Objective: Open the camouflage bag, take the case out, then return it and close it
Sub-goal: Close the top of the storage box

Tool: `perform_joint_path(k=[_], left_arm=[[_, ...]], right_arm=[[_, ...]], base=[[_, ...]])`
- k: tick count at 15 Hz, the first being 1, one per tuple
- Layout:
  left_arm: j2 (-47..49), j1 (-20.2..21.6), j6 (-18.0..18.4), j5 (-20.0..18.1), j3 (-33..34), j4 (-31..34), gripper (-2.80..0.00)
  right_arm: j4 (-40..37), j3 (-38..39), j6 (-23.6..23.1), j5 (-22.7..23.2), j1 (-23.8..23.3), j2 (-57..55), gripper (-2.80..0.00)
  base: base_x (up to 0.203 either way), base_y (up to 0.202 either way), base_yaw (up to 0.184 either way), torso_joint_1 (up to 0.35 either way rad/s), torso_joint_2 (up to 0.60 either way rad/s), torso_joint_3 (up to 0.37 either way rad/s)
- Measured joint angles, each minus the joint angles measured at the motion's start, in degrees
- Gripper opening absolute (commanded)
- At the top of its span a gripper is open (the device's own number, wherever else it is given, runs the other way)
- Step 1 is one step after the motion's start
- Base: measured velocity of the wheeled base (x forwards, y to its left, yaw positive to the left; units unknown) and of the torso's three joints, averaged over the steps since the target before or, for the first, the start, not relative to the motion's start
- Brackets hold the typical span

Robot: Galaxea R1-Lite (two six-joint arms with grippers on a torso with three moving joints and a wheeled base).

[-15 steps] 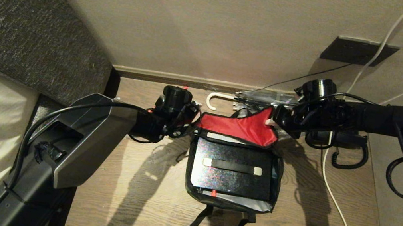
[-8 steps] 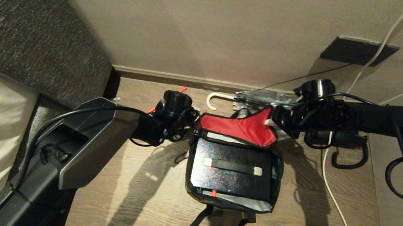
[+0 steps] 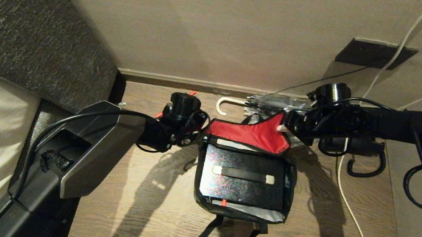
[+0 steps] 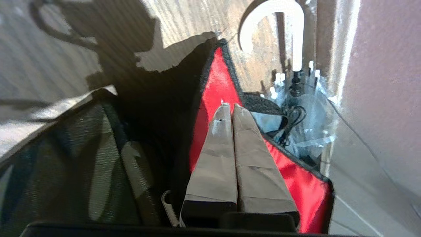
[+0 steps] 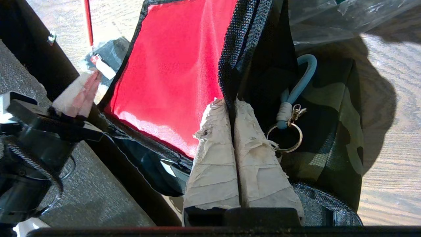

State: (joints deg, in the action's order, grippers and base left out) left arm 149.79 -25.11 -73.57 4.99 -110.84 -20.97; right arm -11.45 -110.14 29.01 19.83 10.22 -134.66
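Note:
The camouflage bag [image 3: 286, 198] lies open on the wooden surface, its red-lined flap [image 3: 251, 134] lifted toward the wall. Inside it lies the case [image 3: 242, 191], flat, black and speckled, strap handle up. My right gripper [image 3: 282, 127] is shut on the black trim at the flap's right corner, and the trim [image 5: 230, 65] runs in between the taped fingers of that gripper [image 5: 231, 100]. My left gripper [image 3: 204, 128] is at the flap's left corner. Its fingers are pressed together [image 4: 231, 106] against the red lining [image 4: 210, 98], with no fabric visible between them.
Against the wall lie a white umbrella handle [image 3: 227, 103] and the umbrella's clear plastic canopy [image 3: 277, 102]. A black telephone with a coiled cord [image 3: 357, 156] and a white cable [image 3: 349, 208] are to the right. The grey headboard [image 3: 17, 32] is at the left. A key ring [image 5: 289, 138] hangs on the bag.
The left gripper's fingers have closed at the flap's left corner, and the left arm has shifted only slightly. The right gripper, the flap and the case have stayed put.

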Motion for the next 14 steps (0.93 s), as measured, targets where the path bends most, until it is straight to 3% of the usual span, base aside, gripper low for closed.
perform_joint_path(k=[9, 11, 12, 14], left_arm=[[-0.01, 0.78, 2.37, 0.02, 0.06, 6.36, -2.8], [0.02, 0.87, 2.83, -1.94, 0.06, 6.72, -2.8], [0.05, 0.94, 3.14, -2.4, 0.06, 6.72, 0.0], [0.18, 0.98, 3.18, -2.57, 0.11, 6.51, 0.0]], right_arm=[[-0.01, -0.37, -0.05, 0.0, 0.26, -0.01, -2.8], [0.08, -0.48, -0.07, 0.01, 0.26, -0.09, -2.8], [0.08, -0.48, -0.07, 0.0, 0.33, -0.15, -2.8], [0.1, -0.5, -0.02, 0.0, 0.45, -0.29, -2.8]], base=[[0.0, 0.0, 0.0, 0.0, 0.0, 0.0], [0.0, 0.0, 0.0, 0.0, 0.0, 0.0], [0.0, 0.0, 0.0, 0.0, 0.0, 0.0], [0.0, 0.0, 0.0, 0.0, 0.0, 0.0]])
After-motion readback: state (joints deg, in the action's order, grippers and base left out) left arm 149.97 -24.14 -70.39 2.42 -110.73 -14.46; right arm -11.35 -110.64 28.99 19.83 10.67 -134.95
